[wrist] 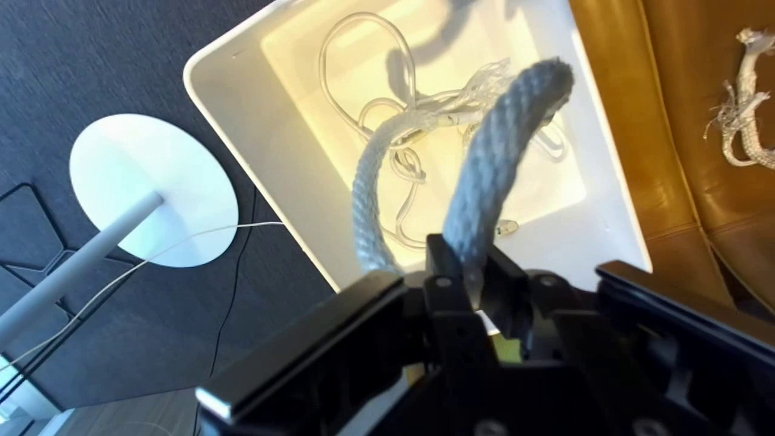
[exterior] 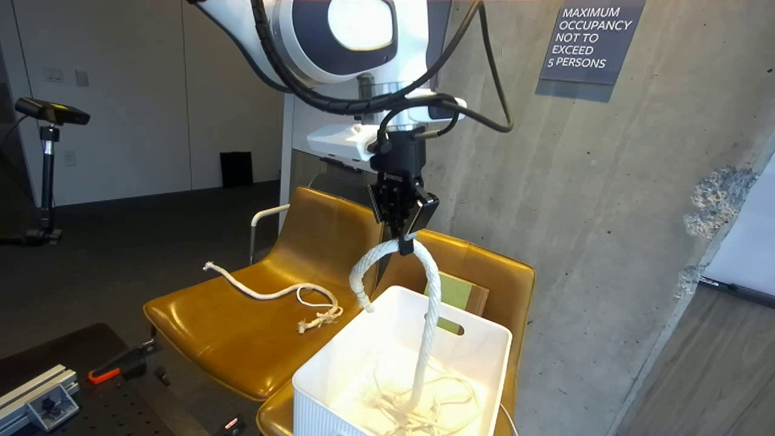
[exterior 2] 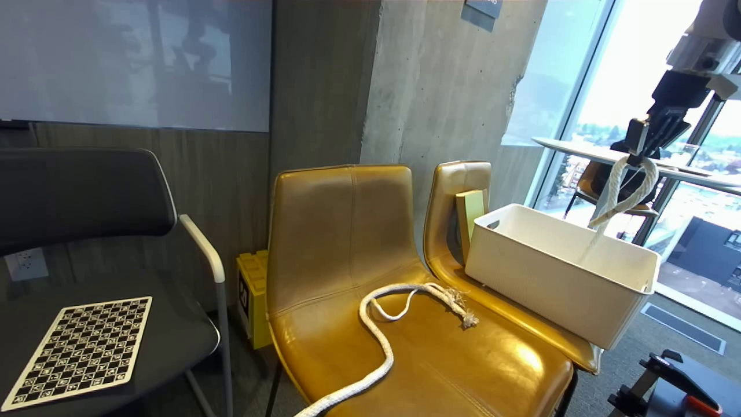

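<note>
Concrete wall (exterior: 563, 175), tool (exterior: 405, 243) gripping rope (exterior: 434, 287), round base (wrist: 130, 163) in wrist view only

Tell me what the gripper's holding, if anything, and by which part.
The gripper pinches a thick white rope partway along, at the top of its arch.

1. Bin (exterior: 324, 412): white, fine vertical ribs on its outer wall.
2. Gripper (exterior: 404, 242) above the bin: black.
3. Thick rope (exterior: 435, 284) over the bin: off-white, spiral-twist pattern.
4. Chair (exterior: 508, 272) under the bin: mustard-brown.
5. Neighbouring chair (exterior 2: 341, 231) beside the bin: matching mustard-brown.
6. Panel (exterior: 458, 295) behind the bin: green and brown.
7. Flat board (exterior 2: 84, 350) well apart from the bin: black-and-white checks.
</note>
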`<state>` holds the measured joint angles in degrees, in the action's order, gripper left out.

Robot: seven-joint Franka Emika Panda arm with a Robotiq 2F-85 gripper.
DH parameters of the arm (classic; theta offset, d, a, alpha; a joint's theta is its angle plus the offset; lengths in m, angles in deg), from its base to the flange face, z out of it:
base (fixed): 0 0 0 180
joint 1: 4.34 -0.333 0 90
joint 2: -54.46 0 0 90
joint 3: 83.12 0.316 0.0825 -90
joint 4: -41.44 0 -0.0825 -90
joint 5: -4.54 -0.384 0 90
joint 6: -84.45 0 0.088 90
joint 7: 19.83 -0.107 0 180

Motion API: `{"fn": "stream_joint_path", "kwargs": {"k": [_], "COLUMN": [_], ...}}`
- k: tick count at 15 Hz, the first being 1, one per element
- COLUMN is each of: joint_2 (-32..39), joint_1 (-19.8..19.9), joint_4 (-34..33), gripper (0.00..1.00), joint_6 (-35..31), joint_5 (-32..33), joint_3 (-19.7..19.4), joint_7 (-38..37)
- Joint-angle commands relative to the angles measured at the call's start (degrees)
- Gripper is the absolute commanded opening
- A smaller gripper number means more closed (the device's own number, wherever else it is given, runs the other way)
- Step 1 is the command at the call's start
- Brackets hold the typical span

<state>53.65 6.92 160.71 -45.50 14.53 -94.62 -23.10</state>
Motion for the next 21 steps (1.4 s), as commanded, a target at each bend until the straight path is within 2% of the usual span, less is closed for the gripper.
{"fn": "stream_joint_path", "kwargs": {"k": [1, 5, 6, 8, 15, 16, 21], "joint_2": [2.60, 5.51, 6.08, 6.99, 2.38, 1.63, -0.83], "joint_1": [-0.44, 0.00, 0.01, -0.23, -2.96, -3.68, -8.61], "joint_4": [0.46, 0.84, 0.91, 0.77, 3.76, 4.42, 7.85], "gripper": [0.03, 0.03, 0.38, 0.46, 0.97, 1.00, 1.00], "joint_6": [-5.36, -11.82, -12.53, -13.50, -14.90, -15.19, -16.83], "joint_5": [-0.25, 0.46, 0.55, 0.77, 0.05, -0.15, -0.79], "joint_3": [0.56, -0.16, -0.33, -0.44, 1.90, 2.66, 8.03], "joint_7": [-0.78, -0.17, -0.27, -0.97, -1.53, -1.62, -4.00]}}
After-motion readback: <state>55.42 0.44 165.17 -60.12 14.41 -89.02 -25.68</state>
